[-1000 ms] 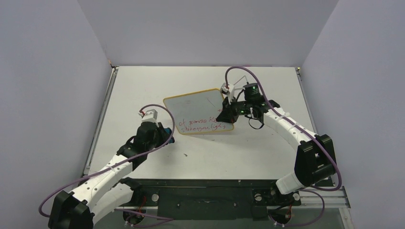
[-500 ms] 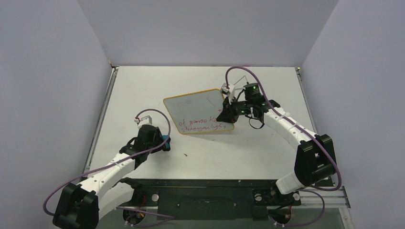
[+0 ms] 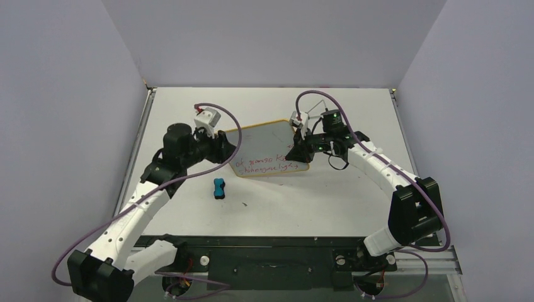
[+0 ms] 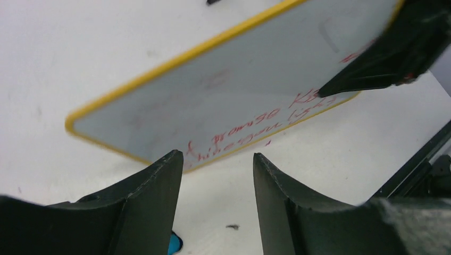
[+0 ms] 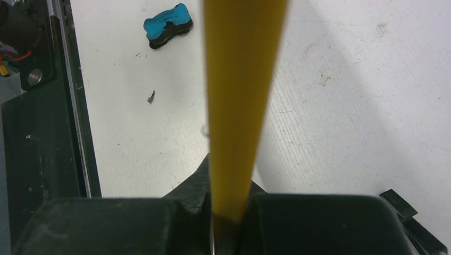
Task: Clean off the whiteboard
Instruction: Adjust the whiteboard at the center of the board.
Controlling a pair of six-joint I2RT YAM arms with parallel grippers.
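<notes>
Left wrist view: the left gripper (image 4: 218,159) stands about half open with nothing between its jaws, aimed at the lower edge of the whiteboard (image 4: 228,79), just where the red writing (image 4: 255,130) runs. From overhead it sits at the board's nine o'clock, very near the frame. The right gripper (image 3: 297,153) is clamped tight on the frame at the board's three o'clock edge and holds it tilted over the table (image 3: 277,207). The blue-and-black eraser (image 3: 218,187) lies loose on the table at about seven o'clock from the board, well apart from both arms.

That is my worry. With bare fingers the left arm cannot wipe anything, and a push there would likely smear the ink or shove the board. The board hangs on one thin edge grip, so a nudge from the far side could twist it in the jaws or pull it free. The writing is wiped to faint smears higher up but the lower lines remain, so the erasing is begun but not yet done.
</notes>
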